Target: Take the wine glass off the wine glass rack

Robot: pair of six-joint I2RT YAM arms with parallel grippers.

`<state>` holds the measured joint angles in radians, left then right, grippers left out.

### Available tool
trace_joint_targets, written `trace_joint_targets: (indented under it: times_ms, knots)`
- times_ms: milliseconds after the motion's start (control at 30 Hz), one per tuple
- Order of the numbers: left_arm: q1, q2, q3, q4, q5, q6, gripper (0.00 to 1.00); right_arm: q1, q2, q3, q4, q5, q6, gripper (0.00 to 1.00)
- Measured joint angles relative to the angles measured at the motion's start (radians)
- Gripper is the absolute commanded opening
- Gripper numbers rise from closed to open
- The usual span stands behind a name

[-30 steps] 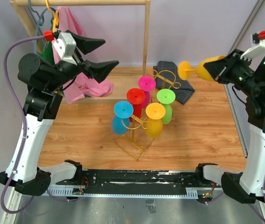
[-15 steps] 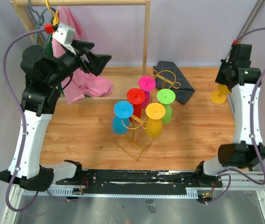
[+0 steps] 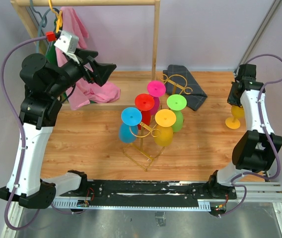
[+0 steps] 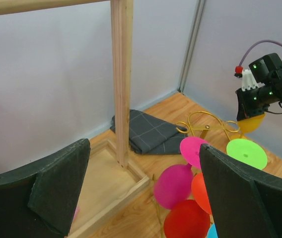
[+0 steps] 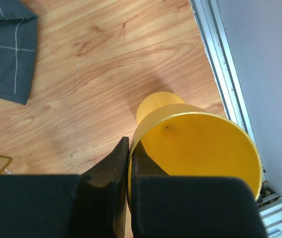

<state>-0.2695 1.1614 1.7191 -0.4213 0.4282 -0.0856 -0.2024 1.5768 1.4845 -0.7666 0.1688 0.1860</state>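
Yellow wine glass (image 3: 233,122) upright, frame right, off the rack (image 3: 142,144).
Right gripper (image 5: 129,148) pinches rim for set-down; left gripper (image 4: 145,148) spread, idle.

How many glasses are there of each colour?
Blue glass: 1
Red glass: 1
Pink glass: 1
Green glass: 1
Yellow glass: 2
Total: 6
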Motion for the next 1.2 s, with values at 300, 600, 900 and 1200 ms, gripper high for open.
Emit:
trace_joint_targets:
  times_ms: [300, 600, 900, 1200]
  knots:
    - [0.000, 0.000, 0.000, -0.008, 0.004, 0.010, 0.96, -0.029, 0.005, -0.138, 0.174, -0.013, 0.004, 0.01]
    - [0.001, 0.001, -0.001, -0.026, -0.003, 0.007, 0.99, -0.029, -0.014, -0.230, 0.297, -0.020, 0.018, 0.09]
    - [0.001, 0.000, -0.013, -0.042, -0.008, 0.007, 0.99, -0.029, -0.046, -0.249, 0.298, -0.028, 0.018, 0.45]
    - [0.002, 0.000, -0.033, -0.045, -0.008, 0.010, 0.99, -0.029, -0.154, -0.252, 0.270, -0.038, 0.012, 0.75]
